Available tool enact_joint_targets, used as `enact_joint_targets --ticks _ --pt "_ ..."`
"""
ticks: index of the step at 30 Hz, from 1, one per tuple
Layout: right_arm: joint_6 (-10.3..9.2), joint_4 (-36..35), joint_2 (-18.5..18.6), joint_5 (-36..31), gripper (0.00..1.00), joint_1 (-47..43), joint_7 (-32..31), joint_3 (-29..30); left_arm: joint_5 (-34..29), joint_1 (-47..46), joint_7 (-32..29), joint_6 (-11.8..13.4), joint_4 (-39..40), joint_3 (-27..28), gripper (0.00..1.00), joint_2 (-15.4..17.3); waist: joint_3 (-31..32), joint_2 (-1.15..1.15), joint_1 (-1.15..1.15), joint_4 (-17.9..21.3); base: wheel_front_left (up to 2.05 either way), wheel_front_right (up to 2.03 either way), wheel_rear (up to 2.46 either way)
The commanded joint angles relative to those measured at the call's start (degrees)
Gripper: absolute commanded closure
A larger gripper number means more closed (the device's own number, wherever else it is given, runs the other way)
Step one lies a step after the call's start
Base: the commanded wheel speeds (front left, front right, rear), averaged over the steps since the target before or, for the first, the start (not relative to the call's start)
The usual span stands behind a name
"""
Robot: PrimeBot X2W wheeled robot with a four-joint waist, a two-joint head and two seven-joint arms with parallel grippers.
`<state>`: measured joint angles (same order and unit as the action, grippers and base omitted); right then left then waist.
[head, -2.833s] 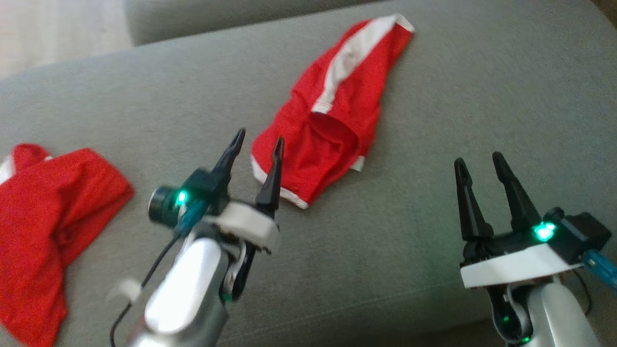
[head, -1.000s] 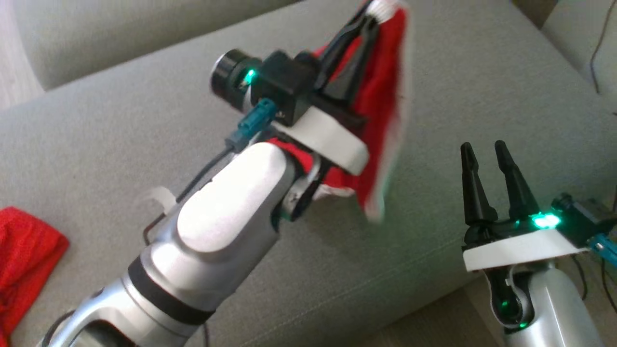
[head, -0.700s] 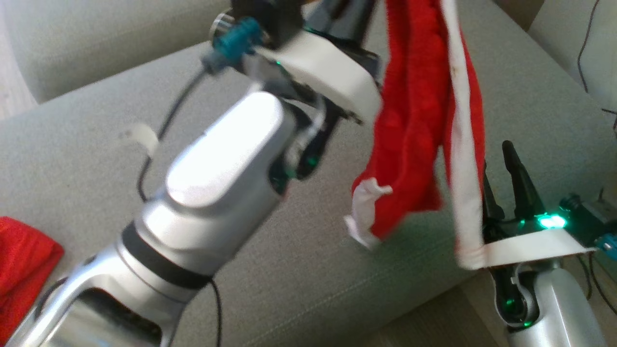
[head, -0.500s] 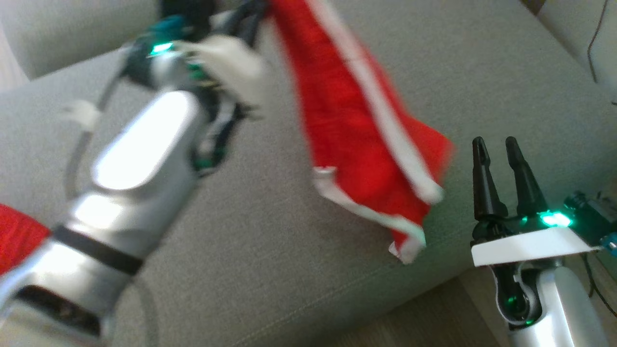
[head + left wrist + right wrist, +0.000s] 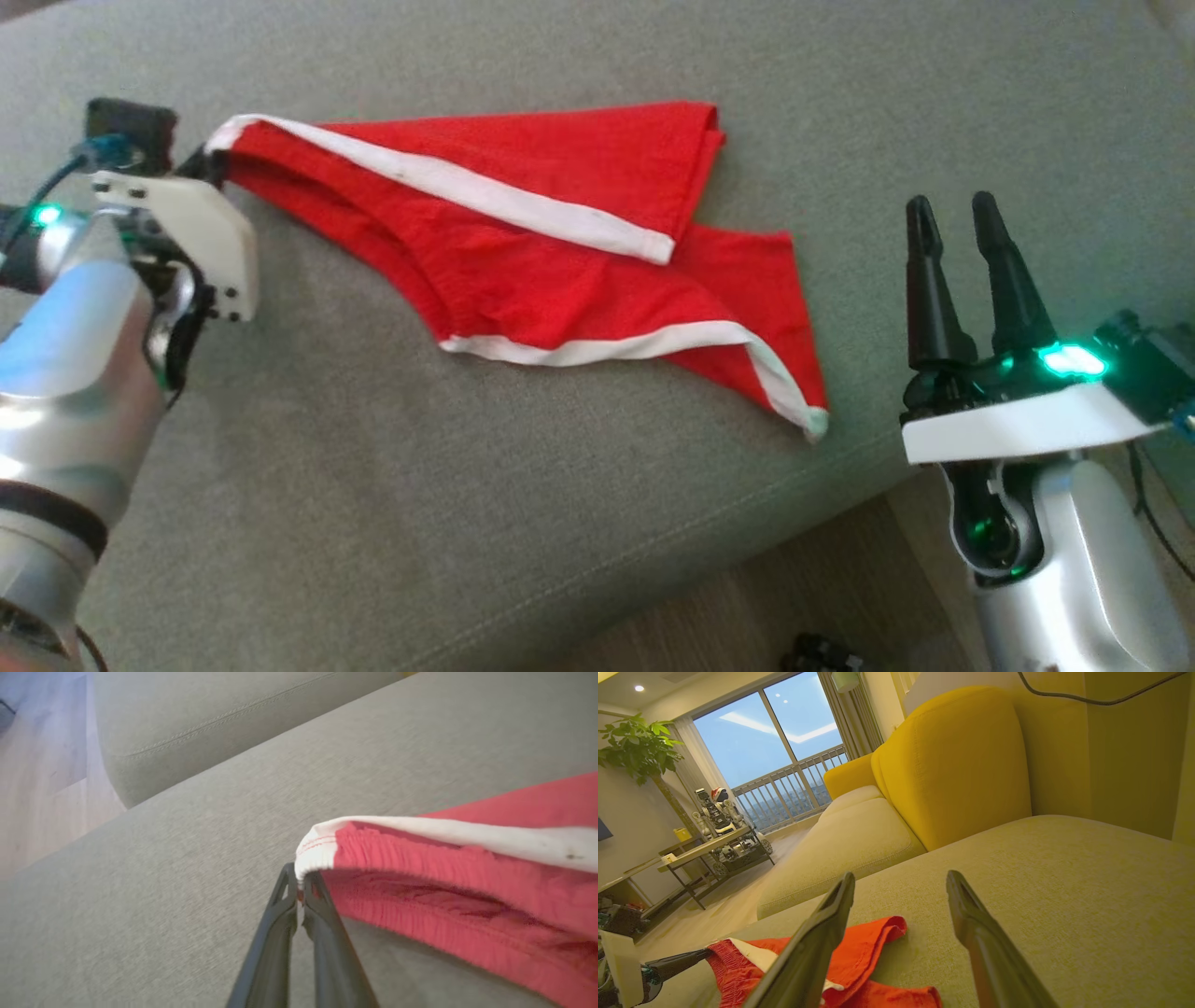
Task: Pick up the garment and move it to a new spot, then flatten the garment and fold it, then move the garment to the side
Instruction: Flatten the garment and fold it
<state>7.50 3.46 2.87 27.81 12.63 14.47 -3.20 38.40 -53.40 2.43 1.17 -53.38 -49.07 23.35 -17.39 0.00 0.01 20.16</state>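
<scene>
The red garment (image 5: 551, 233) with white trim lies spread on the grey sofa seat (image 5: 373, 448). In the head view it runs from about 10 o'clock down toward 4 o'clock. Its white-edged corner at the 10 o'clock end is raised off the fabric and pinched in the left claw (image 5: 207, 161), whose two fingers are pressed together on the hem in the left wrist view. The right claw (image 5: 952, 201) sits at 4 o'clock of the garment, near its pointed tip but not touching it. Its fingers are apart and hold nothing.

At 6 o'clock the seat's front edge gives way to wooden floor (image 5: 766, 597). The right wrist view shows a yellow back cushion (image 5: 957, 760) at 12 o'clock. At 10 o'clock there is a tall window with a balcony railing (image 5: 775, 765), a leafy plant (image 5: 640, 746) and a low counter (image 5: 710, 847).
</scene>
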Motion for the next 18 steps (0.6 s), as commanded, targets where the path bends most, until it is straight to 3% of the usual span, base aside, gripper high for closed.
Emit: enact_joint_targets --ticks 1,2,10,18 --pt "-0.01 -2.2 0.0 0.4 0.00 2.2 0.5 -1.7 -0.3 -4.9 1.5 0.8 -1.4 2.5 0.65 2.7 -1.6 0.00 -0.01 -0.1 0.00 0.00 0.00" --pt "-0.01 -2.2 0.0 0.4 0.00 2.5 0.5 -1.9 -0.2 -5.2 2.0 1.3 -2.7 2.8 0.01 2.6 -1.9 0.00 -0.01 -0.2 0.00 0.00 0.00" --pt "-0.01 -2.0 0.0 0.0 0.00 3.4 0.5 -2.2 -0.4 -7.6 4.8 1.0 -8.4 2.6 0.00 0.6 -2.7 0.00 -0.01 -1.5 0.00 0.00 0.00" --pt "-0.01 -1.4 0.0 -1.7 0.00 4.0 0.5 -1.5 0.4 -8.7 10.2 0.6 -10.4 3.4 0.00 -2.9 0.9 0.00 -0.01 -4.7 0.00 0.00 0.00"
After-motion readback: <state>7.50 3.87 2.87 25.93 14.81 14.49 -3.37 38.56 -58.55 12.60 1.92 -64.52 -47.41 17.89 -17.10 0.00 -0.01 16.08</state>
